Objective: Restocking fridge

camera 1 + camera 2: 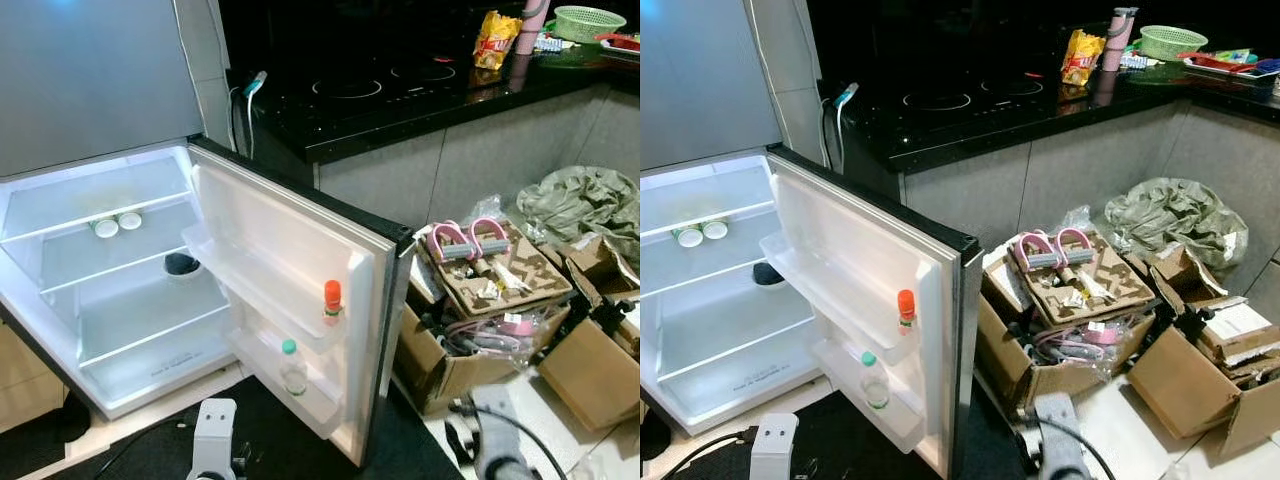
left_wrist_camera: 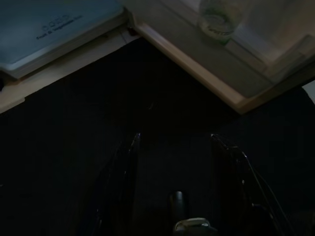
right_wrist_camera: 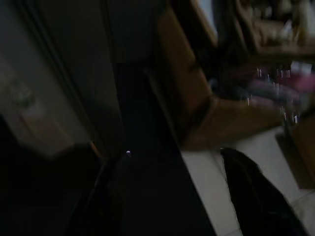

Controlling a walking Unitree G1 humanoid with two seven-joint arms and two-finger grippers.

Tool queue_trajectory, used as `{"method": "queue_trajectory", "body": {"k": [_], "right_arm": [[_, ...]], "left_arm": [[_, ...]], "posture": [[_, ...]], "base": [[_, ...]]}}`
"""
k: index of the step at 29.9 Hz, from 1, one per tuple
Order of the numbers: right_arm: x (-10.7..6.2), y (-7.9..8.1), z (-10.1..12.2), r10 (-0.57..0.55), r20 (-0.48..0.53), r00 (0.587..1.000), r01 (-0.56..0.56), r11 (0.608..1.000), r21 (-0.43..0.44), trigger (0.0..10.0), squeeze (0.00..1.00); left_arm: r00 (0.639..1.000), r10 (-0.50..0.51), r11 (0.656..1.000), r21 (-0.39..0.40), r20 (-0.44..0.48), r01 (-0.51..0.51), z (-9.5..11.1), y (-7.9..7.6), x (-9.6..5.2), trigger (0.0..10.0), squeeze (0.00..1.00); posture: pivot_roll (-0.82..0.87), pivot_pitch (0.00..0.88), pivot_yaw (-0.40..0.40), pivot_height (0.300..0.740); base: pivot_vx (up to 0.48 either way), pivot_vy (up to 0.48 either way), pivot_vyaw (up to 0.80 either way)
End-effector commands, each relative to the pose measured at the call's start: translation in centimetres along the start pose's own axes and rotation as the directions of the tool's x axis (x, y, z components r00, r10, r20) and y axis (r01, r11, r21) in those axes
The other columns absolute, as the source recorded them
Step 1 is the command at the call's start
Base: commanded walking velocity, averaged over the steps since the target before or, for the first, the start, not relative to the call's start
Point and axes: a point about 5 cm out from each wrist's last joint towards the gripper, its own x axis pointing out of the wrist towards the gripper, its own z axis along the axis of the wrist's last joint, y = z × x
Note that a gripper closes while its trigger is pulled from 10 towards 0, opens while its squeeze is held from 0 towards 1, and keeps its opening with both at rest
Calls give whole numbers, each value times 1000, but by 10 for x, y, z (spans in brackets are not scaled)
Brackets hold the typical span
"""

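Observation:
The small fridge (image 1: 150, 375) stands open and lit, with its door (image 1: 290, 250) swung out towards me. Two round white-lidded cans (image 1: 117, 224) sit on an upper shelf, and a dark bowl (image 1: 182, 264) rests on the shelf below. In the door racks stand an orange-capped bottle (image 1: 332, 300) and, lower down, a clear green-capped bottle (image 1: 292, 368). My left gripper (image 2: 175, 137) hangs low over the black mat in front of the fridge, open and holding nothing. My right gripper (image 3: 167, 157) hangs open beside the door's edge, near the boxes, in a dark and blurred view.
Open cardboard boxes (image 1: 480, 300) with pink-handled items crowd the floor at the right, next to a grey-green cloth heap (image 1: 585, 205). Behind the fridge runs a black counter with a cooktop (image 1: 370, 85), a snack bag (image 1: 495, 38) and a green basket (image 1: 588, 20). A black mat (image 2: 74, 147) lies underfoot.

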Motion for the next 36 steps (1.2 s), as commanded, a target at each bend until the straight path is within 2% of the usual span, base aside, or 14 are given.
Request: {"method": "queue_trajectory", "body": {"k": [1,5,6,7,9,10,17,18,20,23,29,32,34,36], "right_arm": [[3,-1,8,-10,10,1000,10,1000,23,0,0],[11,-3,28,-20,34,999,20,1000,-18,627,0],[13,-5,35,-39,34,999,41,998,-54,7216,0],[15,-7,41,-67,33,997,70,991,-115,10000,0],[20,-14,57,-166,37,985,170,959,-226,10000,0],[20,-15,61,-184,41,982,188,955,-228,10000,0],[28,-8,101,-225,111,968,242,955,-174,10000,0],[30,-1,116,-226,145,963,249,953,-170,10000,0],[30,1,119,-226,153,962,251,953,-169,10000,0],[31,22,146,-206,225,952,233,967,-103,10000,0],[30,59,178,-46,285,958,9,991,131,10000,0],[26,87,188,190,322,927,-257,949,181,10000,0],[26,87,188,190,322,927,-257,949,181,10000,0],[22,107,191,361,325,874,-428,889,165,10000,0]], "left_arm": [[1000,16,1000,13,-6,-16,-2,7,-2,10000,0],[1000,15,1000,14,-4,-15,-2,7,-2,10000,0],[1000,16,1000,15,-4,-16,-2,7,-2,10000,0],[1000,16,1000,18,-5,-16,-3,8,-3,10000,0],[1000,19,1000,24,-12,-19,-7,11,-5,10000,0],[1000,21,999,26,-15,-20,-8,12,-6,10000,0],[997,35,998,63,-66,-31,-19,19,-10,10000,0],[996,33,996,82,-86,-26,-23,20,-12,10000,0],[995,32,996,85,-90,-24,-24,20,-12,10000,0],[992,38,994,109,-119,-25,-31,23,-15,10000,0],[989,46,993,113,-138,-30,-37,26,-19,10000,0],[987,45,993,118,-154,-27,-40,27,-20,10000,0],[987,45,993,118,-154,-27,-40,27,-20,10000,0],[984,38,993,120,-172,-18,-44,27,-22,10000,0]], "posture": [[-56,36,26,740],[-53,41,25,740],[-50,46,22,740],[-50,46,22,740],[-46,47,23,740],[-46,47,23,740],[-47,44,30,740],[-47,44,30,740],[-47,44,30,740],[-44,36,26,740],[-43,30,25,740],[-42,28,25,740],[-42,28,25,740],[-42,28,28,740]], "base": [[0,0,0],[0,0,0],[0,0,0],[0,0,0],[0,0,0],[0,0,0],[0,0,0],[0,0,0],[0,0,0],[0,0,0],[0,0,0],[0,0,0],[0,0,0],[0,0,0]]}}
